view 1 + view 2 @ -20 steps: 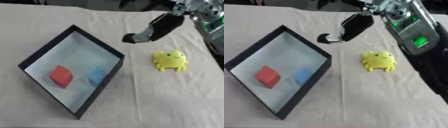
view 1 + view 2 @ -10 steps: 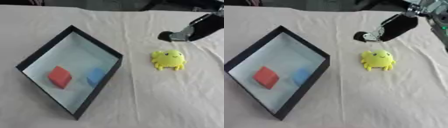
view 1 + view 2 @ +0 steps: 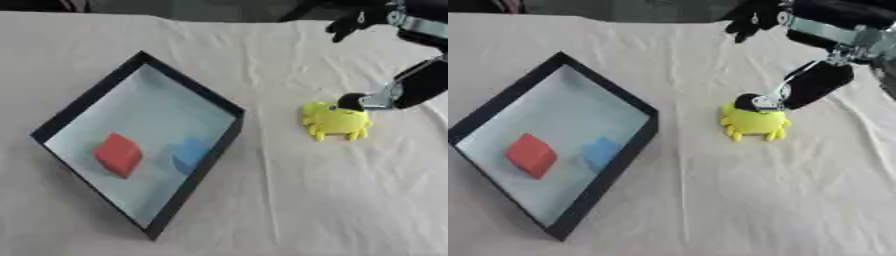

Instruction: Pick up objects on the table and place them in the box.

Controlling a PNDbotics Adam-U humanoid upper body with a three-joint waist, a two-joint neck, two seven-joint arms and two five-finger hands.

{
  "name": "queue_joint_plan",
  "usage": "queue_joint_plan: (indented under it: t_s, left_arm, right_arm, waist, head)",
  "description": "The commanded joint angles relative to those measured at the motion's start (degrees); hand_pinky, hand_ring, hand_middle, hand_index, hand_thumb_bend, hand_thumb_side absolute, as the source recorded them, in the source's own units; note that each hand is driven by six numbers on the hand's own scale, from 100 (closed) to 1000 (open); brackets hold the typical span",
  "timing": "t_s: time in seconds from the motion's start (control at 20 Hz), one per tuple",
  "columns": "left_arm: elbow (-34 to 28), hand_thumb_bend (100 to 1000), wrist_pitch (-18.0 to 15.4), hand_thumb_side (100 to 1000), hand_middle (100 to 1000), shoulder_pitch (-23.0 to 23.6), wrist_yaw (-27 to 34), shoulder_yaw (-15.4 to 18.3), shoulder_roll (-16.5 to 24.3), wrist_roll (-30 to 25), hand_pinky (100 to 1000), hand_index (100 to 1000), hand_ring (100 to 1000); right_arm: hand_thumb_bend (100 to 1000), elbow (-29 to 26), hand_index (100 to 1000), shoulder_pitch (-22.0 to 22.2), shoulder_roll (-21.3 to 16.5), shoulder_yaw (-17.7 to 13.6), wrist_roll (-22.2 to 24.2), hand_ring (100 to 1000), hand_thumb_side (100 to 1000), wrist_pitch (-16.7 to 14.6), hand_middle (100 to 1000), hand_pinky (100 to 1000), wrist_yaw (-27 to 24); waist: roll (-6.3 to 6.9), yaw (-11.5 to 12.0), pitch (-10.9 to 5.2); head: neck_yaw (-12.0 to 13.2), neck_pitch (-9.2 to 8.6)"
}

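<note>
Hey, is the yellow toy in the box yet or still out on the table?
Out. The yellow toy lies on the cloth right of the box, with the right hand in the air above it.

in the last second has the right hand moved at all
Yes. The right hand has swung away from the box and come to hang in the air above the yellow toy, which has stayed put on the cloth.

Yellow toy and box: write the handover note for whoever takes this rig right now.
Right hand: reaching in from the right, a fingertip in the air above the yellow toy; not gripping it.
Left hand: not in view.
Box: on the left of the table, holding a red block and a blue block.
Done: both blocks are in the box.
Left: grasp the toy, which sits on the cloth right of the box, and put it in.
</note>
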Motion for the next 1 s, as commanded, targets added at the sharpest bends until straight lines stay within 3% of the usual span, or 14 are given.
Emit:
queue_joint_plan:
  t_s: [0.05, 0.65, 1.0]
  left_arm:
    - [-0.67, 408, -0.19, 662, 801, -0.46, -0.38, 0.40, 1.47, 0.05, 822, 778, 586]
    - [-0.63, 409, -0.19, 662, 801, -0.51, -0.28, 0.33, 1.07, -0.09, 823, 778, 586]
    - [-0.58, 409, -0.18, 662, 801, -0.53, -0.19, 0.29, 0.93, -0.20, 823, 778, 586]
  right_arm:
    - [489, 2.26, 894, -0.58, -0.86, 0.55, 0.14, 860, 381, -0.18, 759, 896, 2.53]
    - [473, 16.65, 908, -2.72, 3.89, 5.04, 1.54, 879, 351, -5.12, 786, 906, 12.30]
    - [471, 21.46, 907, -3.77, 4.63, 5.85, 2.94, 886, 355, -7.62, 794, 909, 15.60]
  waist:
    - [0.17, 0.11, -0.79]
    - [0.52, 0.81, -0.36]
    - [0.54, 0.89, -0.11]
  head:
    - [-0.40, -0.07]
    - [-0.53, -0.07]
    - [-0.61, -0.07]
